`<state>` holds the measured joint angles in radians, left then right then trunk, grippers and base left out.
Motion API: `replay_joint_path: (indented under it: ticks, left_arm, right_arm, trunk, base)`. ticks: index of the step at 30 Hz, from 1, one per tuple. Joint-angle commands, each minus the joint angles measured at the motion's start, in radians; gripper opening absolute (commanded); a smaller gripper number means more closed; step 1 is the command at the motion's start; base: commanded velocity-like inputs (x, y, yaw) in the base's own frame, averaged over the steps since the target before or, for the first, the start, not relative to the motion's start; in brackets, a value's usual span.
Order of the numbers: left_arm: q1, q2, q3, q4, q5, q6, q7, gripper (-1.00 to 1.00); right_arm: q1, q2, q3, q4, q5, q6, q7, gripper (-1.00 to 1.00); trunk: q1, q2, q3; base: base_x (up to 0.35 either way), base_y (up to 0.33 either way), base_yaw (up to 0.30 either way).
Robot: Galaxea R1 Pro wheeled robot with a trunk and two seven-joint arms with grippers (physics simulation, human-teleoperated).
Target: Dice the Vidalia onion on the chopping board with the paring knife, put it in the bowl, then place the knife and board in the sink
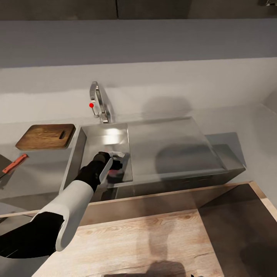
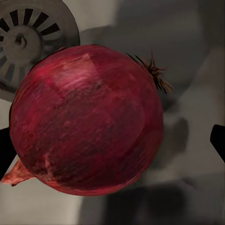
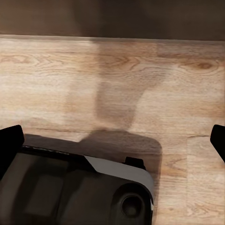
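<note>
Sitting in sink [image 1: 104, 135] basin: Vidalia onion [image 2: 86, 119] beside drain [image 2: 29, 44]; left jaws spread around it; right jaws spread

The left arm [image 1: 73, 200] has a smooth white shell over its middle section, with matte black segments above and below it. At the wrist it narrows to black, ending in a pale grey left gripper [image 1: 115, 161]. In the right wrist view, a dark grey base [image 3: 70, 187] with a white trim strip and a round recessed socket shows, with black fingertips [image 3: 10, 143] at the edges.

Deep-red Vidalia onion [image 2: 86, 119] lies in the sink [image 1: 104, 134] beside its drain.
</note>
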<state>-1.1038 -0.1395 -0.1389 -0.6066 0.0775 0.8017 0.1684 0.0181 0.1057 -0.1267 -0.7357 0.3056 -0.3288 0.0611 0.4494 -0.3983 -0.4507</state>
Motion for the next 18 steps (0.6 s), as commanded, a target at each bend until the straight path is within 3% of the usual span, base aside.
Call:
replay_joint_path:
  ticks: [1, 5, 6, 18]
  left_arm:
    - [-0.001, 0.000, -0.004, -0.001, 0.008, 0.004, 0.008, 1.00]
    - [-0.001, 0.001, -0.005, -0.001, 0.008, 0.004, 0.008, 1.00]
    - [-0.001, 0.000, -0.005, -0.002, 0.008, 0.004, 0.008, -1.00]
    - [-0.001, 0.001, -0.004, -0.006, 0.008, 0.005, 0.008, -1.00]
  right_arm:
    - [0.000, 0.002, -0.007, -0.002, 0.008, -0.003, 0.006, 1.00]
    - [0.000, 0.002, -0.007, -0.002, 0.008, -0.003, 0.006, 1.00]
    - [0.000, 0.002, -0.007, -0.002, 0.008, -0.003, 0.006, 1.00]
    - [0.000, -0.002, -0.009, -0.005, 0.008, -0.001, 0.009, 1.00]
  trunk:
    - [0.001, -0.002, -0.002]
    - [0.001, -0.002, -0.002]
    - [0.001, -0.002, -0.002]
    - [0.001, -0.002, -0.002]
  base:
    - [0.000, 0.000, 0.000]
    - [0.000, 0.000, 0.000]
    - [0.000, 0.000, 0.000]
    - [0.000, 0.000, 0.000]
